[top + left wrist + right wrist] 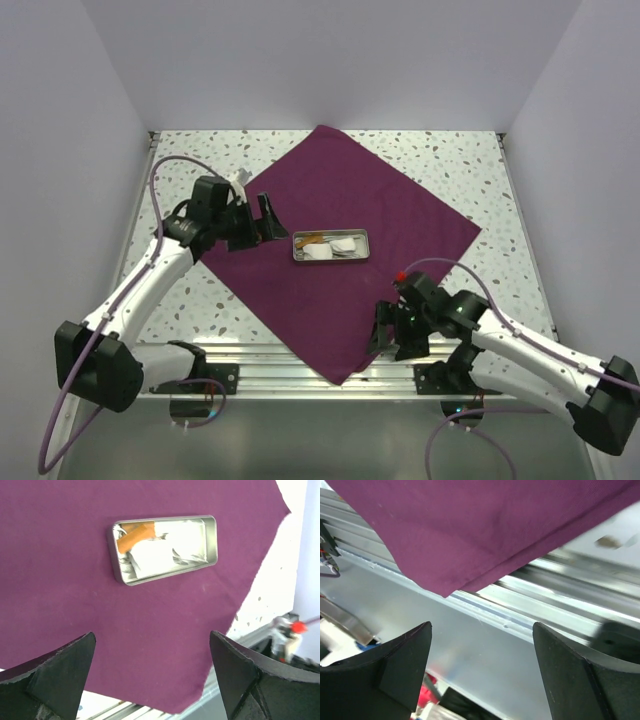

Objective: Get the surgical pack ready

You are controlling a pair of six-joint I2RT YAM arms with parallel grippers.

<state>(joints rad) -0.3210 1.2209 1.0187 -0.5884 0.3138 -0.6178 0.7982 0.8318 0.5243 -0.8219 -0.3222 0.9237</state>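
The dark purple cloth [350, 210] lies flat as a diamond on the speckled table. The steel tray [362, 240] stands at its centre and holds white gauze [322, 251]. In the left wrist view the tray [212, 540] holds gauze [150, 555], an orange-brown tab [132, 535] and shiny steel bits that I cannot tell apart. My left gripper [255, 228] is open and empty over the cloth's left corner, and its wrist view [152, 635] looks toward the tray. My right gripper [392, 335] is open and empty beside the cloth's near corner [445, 590], which overhangs the rail.
An aluminium rail [290, 360] runs along the table's near edge and also shows in the right wrist view [560, 595]. White walls close in the left, back and right sides. Purple cables loop from both arms.
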